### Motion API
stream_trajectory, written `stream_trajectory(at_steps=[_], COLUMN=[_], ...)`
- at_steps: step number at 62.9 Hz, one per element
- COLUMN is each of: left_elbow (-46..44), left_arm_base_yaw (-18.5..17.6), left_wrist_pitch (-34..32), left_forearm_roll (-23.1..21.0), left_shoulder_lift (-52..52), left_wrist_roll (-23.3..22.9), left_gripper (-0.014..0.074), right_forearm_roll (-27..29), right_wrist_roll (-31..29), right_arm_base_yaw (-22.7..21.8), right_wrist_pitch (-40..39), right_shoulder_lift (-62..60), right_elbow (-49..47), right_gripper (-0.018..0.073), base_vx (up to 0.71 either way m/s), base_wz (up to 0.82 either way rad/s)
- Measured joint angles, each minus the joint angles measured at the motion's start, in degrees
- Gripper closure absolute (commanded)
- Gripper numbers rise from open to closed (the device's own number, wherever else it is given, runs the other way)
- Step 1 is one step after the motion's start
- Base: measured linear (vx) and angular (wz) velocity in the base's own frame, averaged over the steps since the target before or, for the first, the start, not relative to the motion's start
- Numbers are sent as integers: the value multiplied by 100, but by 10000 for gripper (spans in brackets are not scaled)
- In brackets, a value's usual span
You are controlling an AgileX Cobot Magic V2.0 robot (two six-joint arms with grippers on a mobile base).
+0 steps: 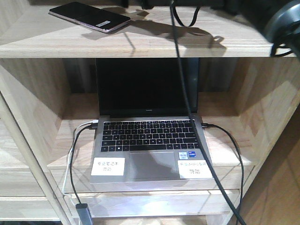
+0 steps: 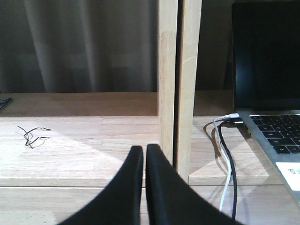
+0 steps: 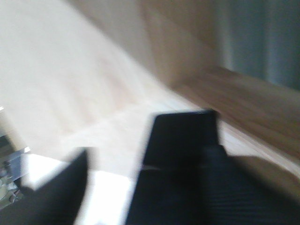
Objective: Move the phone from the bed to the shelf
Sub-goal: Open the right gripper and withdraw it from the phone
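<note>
The phone (image 1: 89, 16), a glossy black slab with a white sticker and a pinkish rim, lies flat on the top board of the pale wood shelf (image 1: 187, 44). In the blurred right wrist view a black slab, the phone (image 3: 183, 136), rests on the board between the spread fingers of my right gripper (image 3: 145, 154), which is open. Whether a finger touches it cannot be told. My left gripper (image 2: 144, 149) is shut on nothing, low in front of a shelf upright (image 2: 168, 70). The bed is out of view.
An open grey laptop (image 1: 147, 136) fills the compartment under the top board, with black and white cables (image 1: 75, 154) plugged in on both sides. A black arm cable (image 1: 180, 61) hangs across it. A small tangle of black wire (image 2: 33, 136) lies on the left board.
</note>
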Motion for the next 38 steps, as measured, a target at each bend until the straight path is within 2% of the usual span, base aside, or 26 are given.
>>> stream_trajectory(at_steps=[7,38], left_elbow=[0,0], left_arm_base_yaw=[0,0], left_wrist_pitch=[0,0], left_forearm_roll=[0,0], left_shoulder_lift=[0,0], left_wrist_roll=[0,0], left_gripper=[595,595], right_forearm_roll=[-157,-1476], right_wrist_roll=[74,1199], right_arm_base_yaw=[-7,-7], right_wrist_pitch=[38,46], right_shoulder_lift=[-160,-824], right_elbow=[0,0], right_gripper=[571,564], base_vx=[0,0], base_wz=[0,0])
